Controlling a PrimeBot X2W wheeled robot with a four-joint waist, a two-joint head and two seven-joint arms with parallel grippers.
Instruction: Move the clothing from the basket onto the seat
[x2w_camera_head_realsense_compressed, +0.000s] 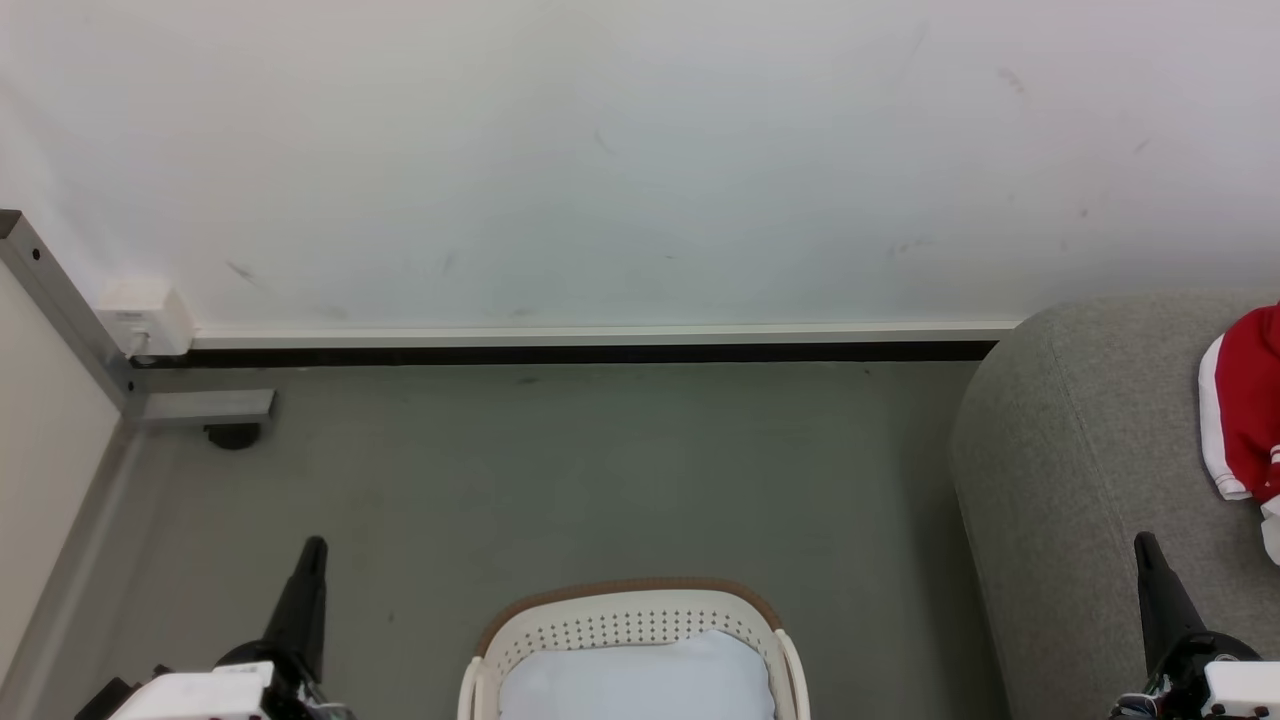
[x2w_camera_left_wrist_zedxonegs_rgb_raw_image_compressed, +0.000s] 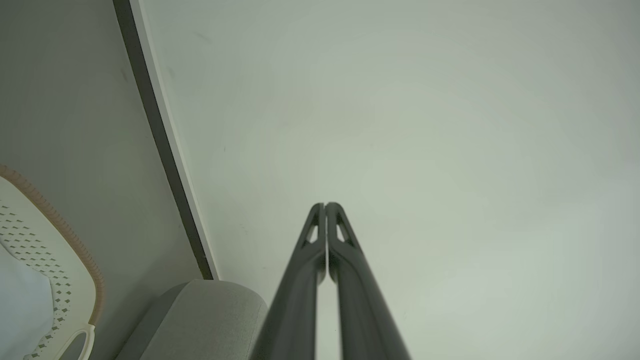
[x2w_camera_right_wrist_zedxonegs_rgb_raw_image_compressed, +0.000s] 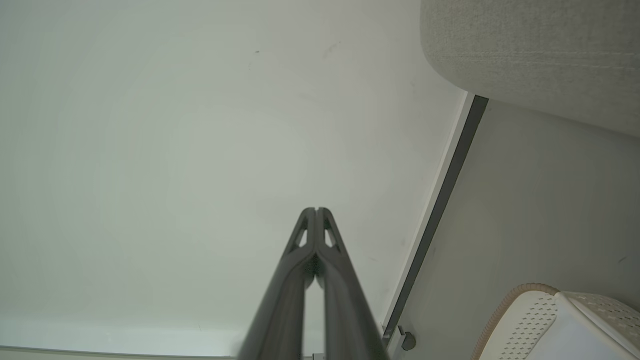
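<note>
The red clothing (x2w_camera_head_realsense_compressed: 1250, 400) with white trim lies on the grey seat (x2w_camera_head_realsense_compressed: 1080, 460) at the right edge of the head view. On the floor at the bottom centre stands the cream basket (x2w_camera_head_realsense_compressed: 630, 620) with a brown rim, and a pale blue-white cloth (x2w_camera_head_realsense_compressed: 640, 680) lies inside it. My left gripper (x2w_camera_head_realsense_compressed: 314, 548) is shut and empty at the lower left, left of the basket. Over the seat's front, at the lower right, my right gripper (x2w_camera_head_realsense_compressed: 1146, 545) is shut and empty too. The wrist views show each gripper (x2w_camera_left_wrist_zedxonegs_rgb_raw_image_compressed: 325, 206) (x2w_camera_right_wrist_zedxonegs_rgb_raw_image_compressed: 316, 210) with its fingers pressed together, pointing at the white wall.
A white wall (x2w_camera_head_realsense_compressed: 600, 160) with a dark baseboard (x2w_camera_head_realsense_compressed: 580, 352) runs behind the grey floor (x2w_camera_head_realsense_compressed: 600, 470). A metal frame leg (x2w_camera_head_realsense_compressed: 200, 405) and a white box (x2w_camera_head_realsense_compressed: 145, 315) stand at the left. The basket (x2w_camera_left_wrist_zedxonegs_rgb_raw_image_compressed: 45, 270) (x2w_camera_right_wrist_zedxonegs_rgb_raw_image_compressed: 555, 325) and seat (x2w_camera_left_wrist_zedxonegs_rgb_raw_image_compressed: 210, 315) (x2w_camera_right_wrist_zedxonegs_rgb_raw_image_compressed: 530, 50) edge the wrist views.
</note>
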